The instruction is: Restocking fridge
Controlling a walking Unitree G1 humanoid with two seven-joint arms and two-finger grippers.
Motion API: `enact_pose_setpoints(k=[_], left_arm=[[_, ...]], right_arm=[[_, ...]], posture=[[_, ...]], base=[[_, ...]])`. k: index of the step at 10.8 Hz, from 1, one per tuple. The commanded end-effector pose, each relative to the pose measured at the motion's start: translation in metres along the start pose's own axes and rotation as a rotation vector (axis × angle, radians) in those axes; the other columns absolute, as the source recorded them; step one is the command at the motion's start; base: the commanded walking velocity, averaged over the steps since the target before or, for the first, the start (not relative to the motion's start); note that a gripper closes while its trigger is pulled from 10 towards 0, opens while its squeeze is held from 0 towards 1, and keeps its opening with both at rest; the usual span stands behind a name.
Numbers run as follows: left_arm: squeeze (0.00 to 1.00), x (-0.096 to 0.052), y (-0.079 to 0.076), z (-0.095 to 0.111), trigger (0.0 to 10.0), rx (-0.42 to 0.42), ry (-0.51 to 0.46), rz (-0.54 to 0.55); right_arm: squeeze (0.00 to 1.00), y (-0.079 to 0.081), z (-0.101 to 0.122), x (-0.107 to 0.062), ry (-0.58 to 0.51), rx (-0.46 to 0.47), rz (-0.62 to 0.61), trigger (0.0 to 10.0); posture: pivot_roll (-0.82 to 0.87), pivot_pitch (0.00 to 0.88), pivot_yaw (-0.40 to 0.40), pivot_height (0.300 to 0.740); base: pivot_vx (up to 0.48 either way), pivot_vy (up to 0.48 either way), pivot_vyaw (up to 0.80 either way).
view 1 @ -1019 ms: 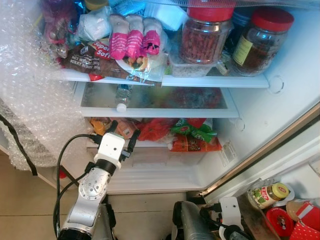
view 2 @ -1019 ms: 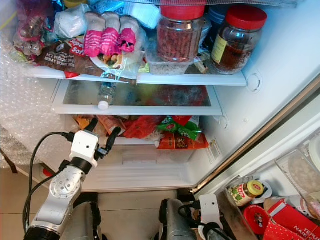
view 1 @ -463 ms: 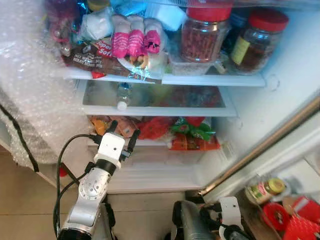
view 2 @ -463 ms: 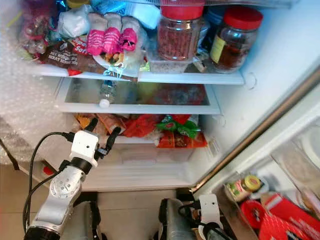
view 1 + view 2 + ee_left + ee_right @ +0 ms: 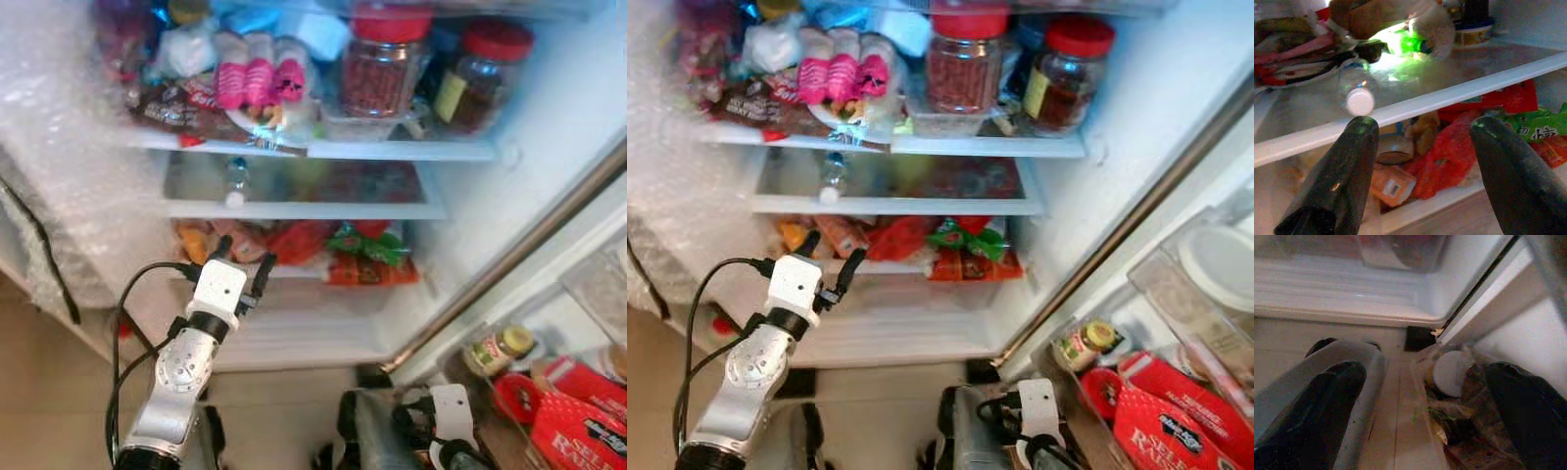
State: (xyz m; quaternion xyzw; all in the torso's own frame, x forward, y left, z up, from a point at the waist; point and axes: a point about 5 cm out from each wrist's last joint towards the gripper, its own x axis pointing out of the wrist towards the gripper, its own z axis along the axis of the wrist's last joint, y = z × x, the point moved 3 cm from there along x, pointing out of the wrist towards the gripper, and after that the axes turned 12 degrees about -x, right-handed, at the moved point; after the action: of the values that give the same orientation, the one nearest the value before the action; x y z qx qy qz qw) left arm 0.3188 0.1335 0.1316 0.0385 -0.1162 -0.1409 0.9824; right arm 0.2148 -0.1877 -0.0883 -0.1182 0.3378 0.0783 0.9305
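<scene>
My left gripper (image 5: 243, 266) hangs wide open and empty, lower left, before the packed drawer, the water bottle (image 5: 1355, 90) lying at the shelf's lip above, so a careless lift could roll it off.

Ahead of my left gripper (image 5: 245, 264) I see glossy plastic packets (image 5: 372, 257) under a smooth glass shelf (image 5: 294, 208).
</scene>
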Motion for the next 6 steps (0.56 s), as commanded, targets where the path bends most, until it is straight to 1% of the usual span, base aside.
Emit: enact_pose_setpoints(k=[1,6], left_arm=[[0.0,-0.0004,-0.0039,0.0001,10.0,0.018,0.007,-0.013],[0.0,-0.0041,0.0007,-0.0044,10.0,0.021,0.029,0.006]], right_arm=[[0.0,0.0226,-0.0617,-0.0233,0.242,0.008,0.074,10.0],[0.0,0.0222,-0.0616,-0.0232,0.243,0.007,0.077,10.0]], posture=[[-0.11,0.185,-0.058,0.585],[-0.11,0.198,-0.061,0.585]], base=[[-0.326,0.0,0.0],[-0.325,0.0,0.0]])
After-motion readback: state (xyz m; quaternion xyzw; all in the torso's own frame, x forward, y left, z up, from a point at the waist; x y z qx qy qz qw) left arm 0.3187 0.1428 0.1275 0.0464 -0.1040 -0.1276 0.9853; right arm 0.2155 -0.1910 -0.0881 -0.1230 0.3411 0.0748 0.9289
